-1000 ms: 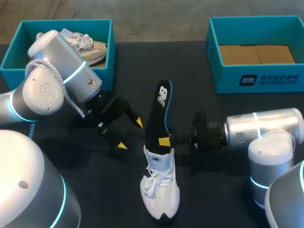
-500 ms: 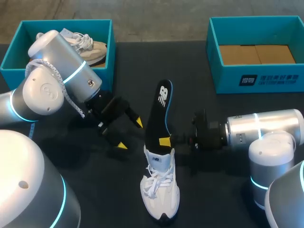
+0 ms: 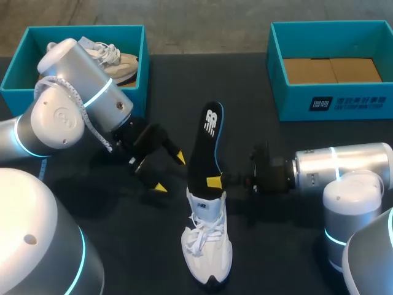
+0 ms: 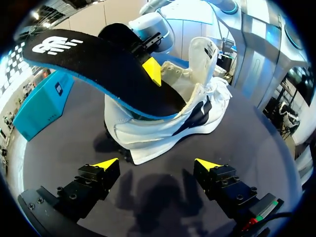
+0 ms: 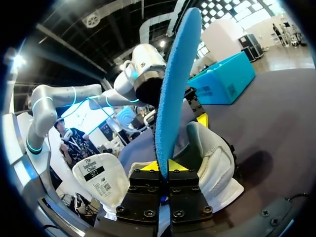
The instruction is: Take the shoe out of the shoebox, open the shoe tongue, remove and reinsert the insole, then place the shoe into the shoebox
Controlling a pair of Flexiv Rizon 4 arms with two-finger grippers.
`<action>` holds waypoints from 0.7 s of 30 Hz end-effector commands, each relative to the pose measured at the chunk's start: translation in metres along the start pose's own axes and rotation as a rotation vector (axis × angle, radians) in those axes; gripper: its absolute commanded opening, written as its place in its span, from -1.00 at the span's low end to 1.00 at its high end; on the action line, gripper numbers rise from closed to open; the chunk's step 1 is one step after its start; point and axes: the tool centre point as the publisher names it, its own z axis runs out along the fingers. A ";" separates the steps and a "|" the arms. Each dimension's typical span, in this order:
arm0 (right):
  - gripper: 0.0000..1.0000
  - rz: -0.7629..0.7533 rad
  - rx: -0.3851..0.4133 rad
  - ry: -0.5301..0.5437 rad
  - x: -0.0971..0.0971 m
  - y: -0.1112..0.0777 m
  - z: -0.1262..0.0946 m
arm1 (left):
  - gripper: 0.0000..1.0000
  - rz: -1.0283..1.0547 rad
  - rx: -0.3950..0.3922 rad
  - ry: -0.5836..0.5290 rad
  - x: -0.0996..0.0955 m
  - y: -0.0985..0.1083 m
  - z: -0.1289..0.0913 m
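White and laced, the shoe [image 3: 207, 249] stands on the dark table [image 3: 276, 147], outside both boxes, with its toe toward the robot. A black insole [image 3: 206, 144] with a blue underside rises from the shoe's opening, its lower end inside and its upper end leaning toward the far edge. The right claw [image 3: 215, 182] is closed on the insole just above the collar. In the right wrist view the blue face stands pinched between the two yellow tips [image 5: 163, 165]. The left claw [image 3: 169, 173] hangs just beside the insole on the left, spread wide and touching nothing, and in its own view the shoe [image 4: 197, 106] sits ahead of its parted tips [image 4: 155, 165]. The far-left teal shoebox [image 3: 12, 77] holds a beige shoe [image 3: 120, 61]. The far-right teal shoebox [image 3: 276, 61] shows a cardboard floor.
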 end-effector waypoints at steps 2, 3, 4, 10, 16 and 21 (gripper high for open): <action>-1.00 -0.007 -0.008 -0.003 0.003 0.000 -0.003 | 1.00 -0.008 -0.007 0.002 -0.003 -0.001 0.002; -1.00 -0.007 -0.008 -0.003 0.003 0.000 -0.003 | 1.00 -0.008 -0.007 0.002 -0.003 -0.001 0.002; -1.00 -0.008 -0.008 -0.003 0.003 0.000 -0.003 | 1.00 -0.009 -0.007 0.002 -0.003 -0.001 0.002; -1.00 -0.023 0.000 -0.006 0.000 0.001 -0.005 | 1.00 -0.020 -0.012 0.004 -0.004 0.000 0.004; -1.00 -0.038 0.004 -0.019 -0.002 -0.006 -0.006 | 1.00 -0.045 -0.018 0.011 -0.004 0.001 0.005; -1.00 -0.047 0.009 -0.018 -0.001 -0.011 -0.004 | 1.00 -0.056 -0.020 0.014 -0.004 0.001 0.006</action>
